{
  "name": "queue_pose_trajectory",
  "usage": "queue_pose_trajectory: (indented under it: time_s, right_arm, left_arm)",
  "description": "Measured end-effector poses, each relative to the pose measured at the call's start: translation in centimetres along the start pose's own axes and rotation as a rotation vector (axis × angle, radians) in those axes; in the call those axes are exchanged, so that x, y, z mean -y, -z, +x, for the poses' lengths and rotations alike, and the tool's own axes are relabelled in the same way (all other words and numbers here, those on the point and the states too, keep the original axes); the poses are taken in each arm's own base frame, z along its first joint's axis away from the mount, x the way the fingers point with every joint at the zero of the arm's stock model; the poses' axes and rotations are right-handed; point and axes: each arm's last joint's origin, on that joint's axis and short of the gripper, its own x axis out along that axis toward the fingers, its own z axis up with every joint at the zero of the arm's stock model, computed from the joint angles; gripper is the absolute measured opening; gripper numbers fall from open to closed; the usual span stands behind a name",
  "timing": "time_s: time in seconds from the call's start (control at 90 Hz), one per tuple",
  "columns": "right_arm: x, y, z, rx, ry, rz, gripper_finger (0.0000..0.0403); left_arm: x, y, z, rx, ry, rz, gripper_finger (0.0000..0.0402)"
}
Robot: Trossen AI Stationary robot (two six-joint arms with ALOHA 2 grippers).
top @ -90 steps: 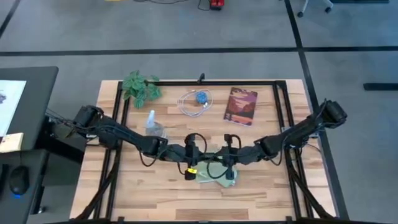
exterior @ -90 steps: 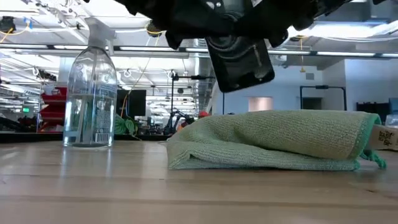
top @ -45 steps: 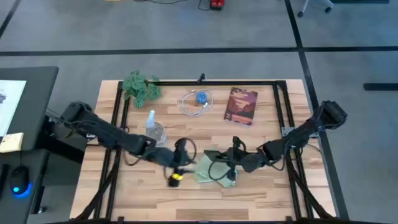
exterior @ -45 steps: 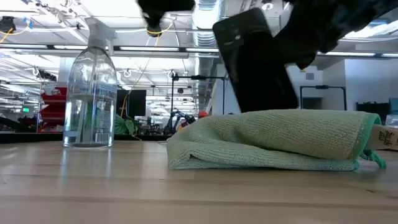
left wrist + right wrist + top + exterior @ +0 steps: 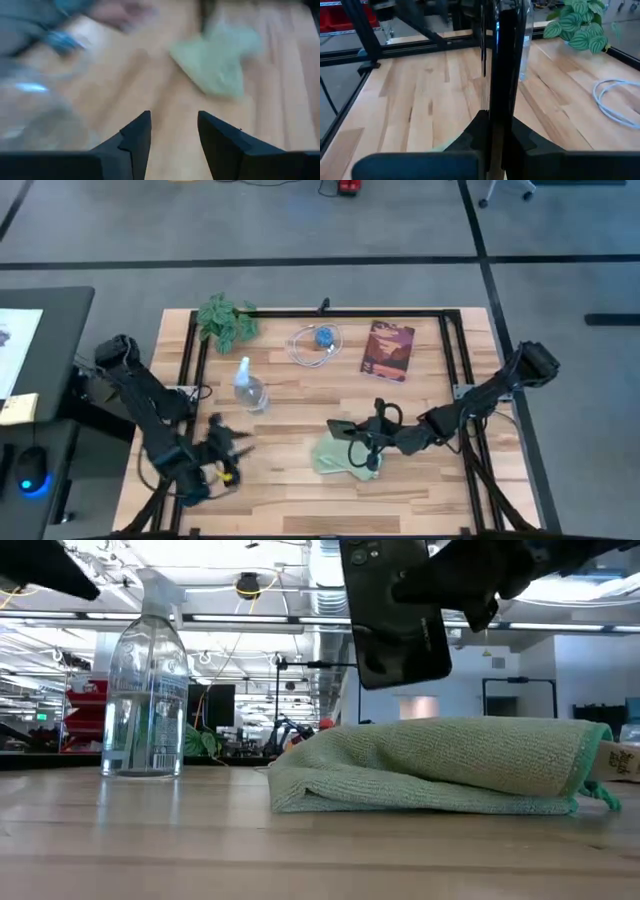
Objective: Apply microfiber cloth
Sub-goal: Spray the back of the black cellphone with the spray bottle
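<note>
The pale green microfiber cloth (image 5: pixel 340 459) lies crumpled on the wooden table near its middle, also in the low view (image 5: pixel 440 766). Just above it hangs a black phone (image 5: pixel 395 612), with my right gripper (image 5: pixel 372 436) shut on it; the right wrist view shows the phone (image 5: pixel 503 55) edge-on. My left gripper (image 5: pixel 240 448) stands open near the table's left near corner, well left of the cloth, with nothing between its fingers (image 5: pixel 174 131). From there the cloth (image 5: pixel 215 60) is seen farther off. My right gripper pinches the phone between its two fingers (image 5: pixel 478 131), one on each flat face, at the end of the phone nearest the gripper (image 5: pixel 496 114). The fingers come roughly level from the table's right side. The phone is lifted clear above the cloth, standing on edge.
A clear spray bottle (image 5: pixel 247 387) stands left of the cloth. At the far side are a leafy plant (image 5: pixel 226 320), a coiled white cable (image 5: pixel 316 343) and a book (image 5: pixel 387 350). Black frame rails (image 5: pixel 450 360) run along the table's edges.
My left gripper has left the phone and drawn back from above the cloth toward the table's left near corner. My right gripper has stayed over the cloth with the phone, which has tipped and now hangs more upright above the cloth.
</note>
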Motion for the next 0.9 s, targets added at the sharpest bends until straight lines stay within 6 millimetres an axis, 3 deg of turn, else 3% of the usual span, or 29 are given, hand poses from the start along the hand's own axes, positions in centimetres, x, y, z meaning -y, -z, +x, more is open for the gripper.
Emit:
queue_pose_trajectory:
  time_s: [0.167, 0.344, 0.667, 0.9]
  right_arm:
    - [0.0, -0.1, 0.0, 0.003, -0.001, 0.002, 0.0012]
    - [0.1, -0.1, 0.1, 0.005, 0.001, 0.005, 0.0012]
    - [0.5, -0.2, 0.4, 0.007, 0.014, 0.010, 0.0014]
    - [0.5, -0.2, 0.4, 0.006, 0.013, 0.010, 0.0014]
  left_arm:
    - [-3.2, 0.0, -0.3, 0.028, -0.073, -0.046, 0.0182]
    - [-5.3, -0.7, -0.1, 0.006, -0.156, 0.124, 0.0213]
    - [-6.2, -1.5, 1.1, -0.036, -0.248, 0.105, 0.0220]
    - [-7.4, -2.5, 2.4, 0.060, -0.373, 0.092, 0.0267]
